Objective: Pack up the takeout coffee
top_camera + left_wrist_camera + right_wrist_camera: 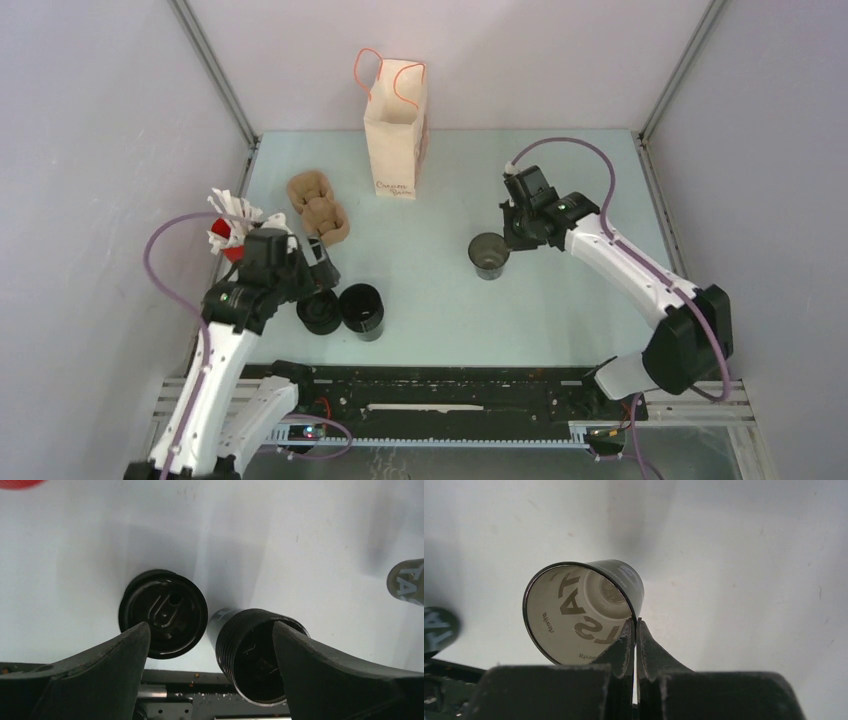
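Black jaws on the left arm [215,350] stood spread wide above the worktop [560,200], gripping nothing. A stack of black lids and a stack of takeout coffee cups sat below them, near the worktop's front-left corner and just beside each other. The stack of lids lay on the worktop, partly under one jaw tip. The stack of cups turned its ribbed top rim toward the wrist camera and lay close against the other jaw. Contact between that jaw and the rim could not be confirmed.

On the right arm [620,260], the jaws were pressed almost together, pinching the wall of a single cup [584,610] at its rim, one jaw inside and one outside. This cup had an open mouth, a dark outer wall and a pale interior with lettering. It was at mid-worktop, well apart from the two stacks. Whether its base rested on the worktop could not be told.

At the far edge a paper bag [395,130] with orange handles stood upright. A brown pulp carrier [318,208] lay between the bag and the left-hand cups. A red cup with white sticks [228,228] stood beside the left arm's wrist.
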